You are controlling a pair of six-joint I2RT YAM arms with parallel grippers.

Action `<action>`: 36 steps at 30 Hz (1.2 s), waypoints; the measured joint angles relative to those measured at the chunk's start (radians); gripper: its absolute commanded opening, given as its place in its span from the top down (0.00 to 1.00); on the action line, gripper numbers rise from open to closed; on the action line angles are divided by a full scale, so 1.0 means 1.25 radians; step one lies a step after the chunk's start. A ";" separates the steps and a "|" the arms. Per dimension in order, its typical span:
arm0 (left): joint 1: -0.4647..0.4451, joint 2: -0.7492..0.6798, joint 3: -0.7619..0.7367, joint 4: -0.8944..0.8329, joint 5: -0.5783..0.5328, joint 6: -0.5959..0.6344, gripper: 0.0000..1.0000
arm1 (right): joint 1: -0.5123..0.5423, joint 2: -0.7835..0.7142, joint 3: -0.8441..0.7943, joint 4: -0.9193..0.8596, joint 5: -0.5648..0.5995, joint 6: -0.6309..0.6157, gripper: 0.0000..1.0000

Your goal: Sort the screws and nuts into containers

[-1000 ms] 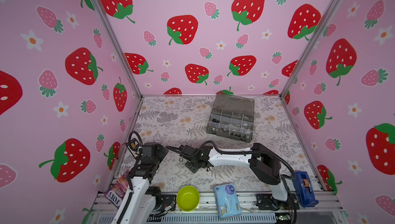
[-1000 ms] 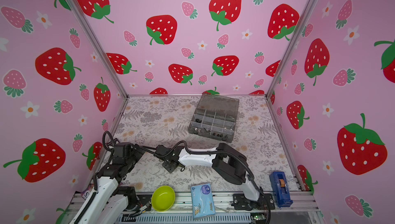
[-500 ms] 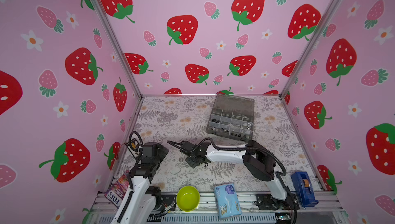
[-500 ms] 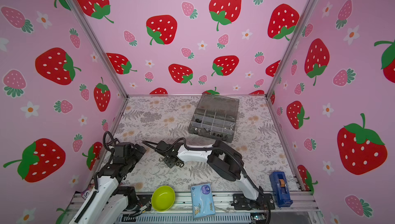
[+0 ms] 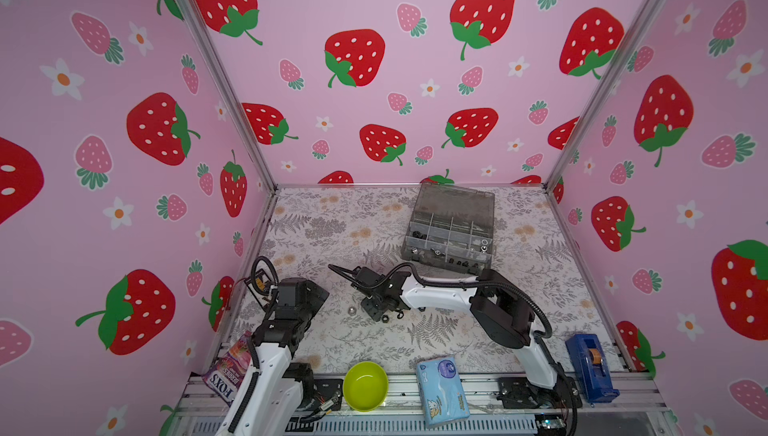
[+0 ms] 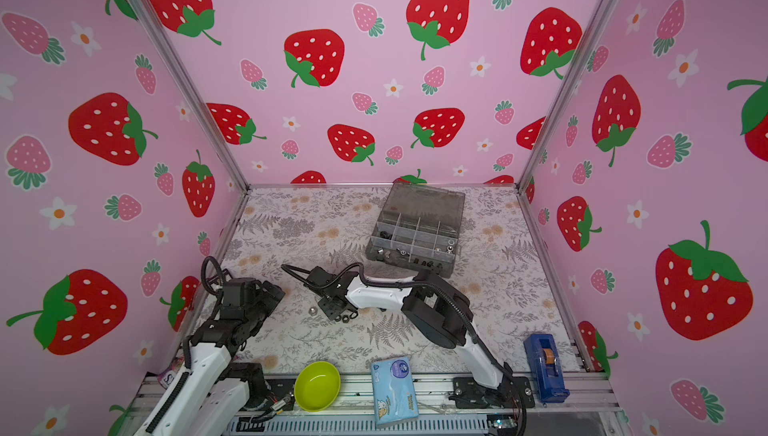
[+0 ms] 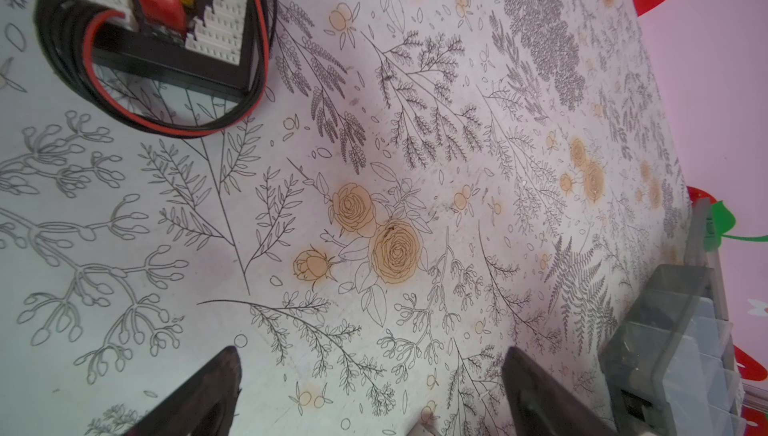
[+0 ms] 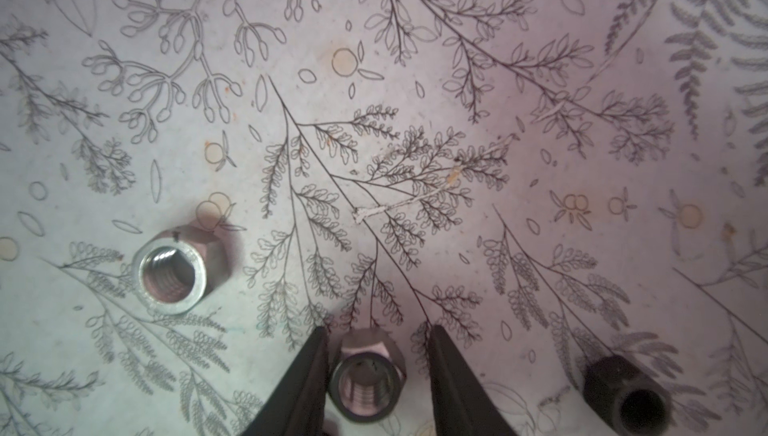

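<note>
Nuts and screws (image 5: 436,251) already sit in the near row of the grey divided box (image 5: 455,203), far right on the flowered mat (image 5: 332,230), but a few lie loose near the middle, and that is where the picking is going on. The right gripper (image 8: 378,330) is down at the mat with its jaws half drawn in on either side of a silver nut (image 8: 365,384). One finger (image 8: 305,380) looks to touch it and the other stands just off, so nothing is gripped yet. A second nut (image 8: 174,273) lies just to its left and a black nut (image 8: 627,396) near on the other side. Next, I'd say, it must finish the pinch squarely, lift, and carry to the box. The left gripper (image 7: 372,350) gapes wide and empty by the left wall. Against a second ago, the right jaws have narrowed and that arm has edged forward; the left arm hasn't budged.
</note>
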 measured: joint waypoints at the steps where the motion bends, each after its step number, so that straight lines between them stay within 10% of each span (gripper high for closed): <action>1: 0.000 0.000 0.000 0.000 0.000 0.000 0.01 | 0.000 0.000 0.000 -0.001 0.000 0.001 0.58; 36: 0.000 0.011 -0.001 0.008 0.015 -0.006 0.01 | -0.002 -0.026 -0.047 0.003 0.004 0.033 0.68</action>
